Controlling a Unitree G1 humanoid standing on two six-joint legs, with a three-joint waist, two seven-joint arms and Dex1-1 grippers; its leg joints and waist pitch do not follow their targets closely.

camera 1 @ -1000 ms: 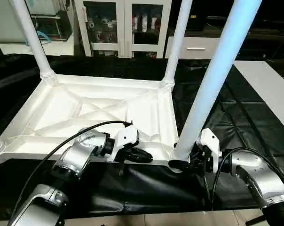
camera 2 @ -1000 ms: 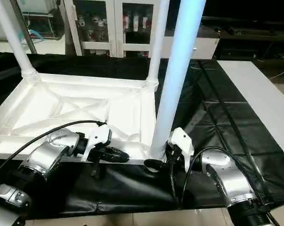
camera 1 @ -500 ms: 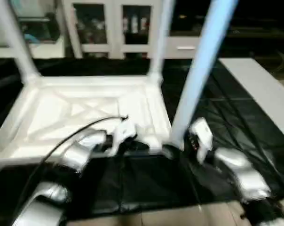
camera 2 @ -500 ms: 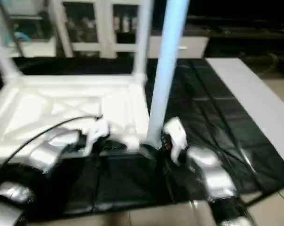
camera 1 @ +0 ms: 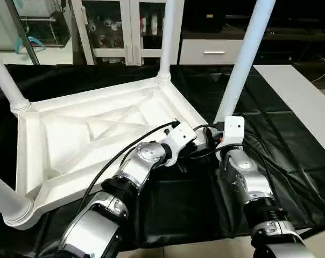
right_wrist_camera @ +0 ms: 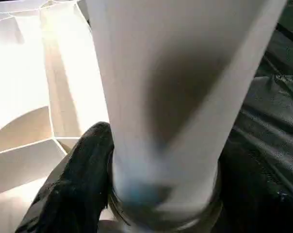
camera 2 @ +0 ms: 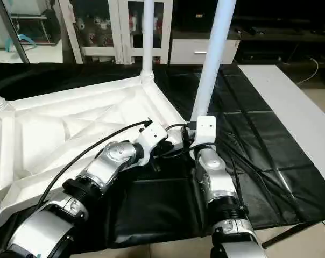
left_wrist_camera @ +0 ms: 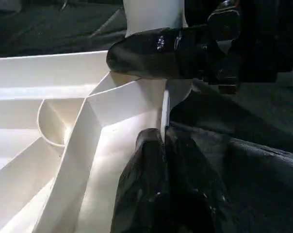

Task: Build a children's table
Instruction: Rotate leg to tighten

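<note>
Table [camera 1: 71, 140] upturned; corner hidden behind both grippers.

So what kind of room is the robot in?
Probably a home living room. There's a white glass-door cabinet at the back, a black sheet over the work surface, and an upside-down white table being built.

One tabletop [camera 1: 71, 134], four legs [camera 1: 243, 59], two arms [camera 1: 141, 166].

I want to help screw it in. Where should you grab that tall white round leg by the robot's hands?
Grab the tall white round plastic leg low down, just above its corner socket, from the side. It stands upright and is round, so fingers fit either side, as the right gripper does now.
</note>
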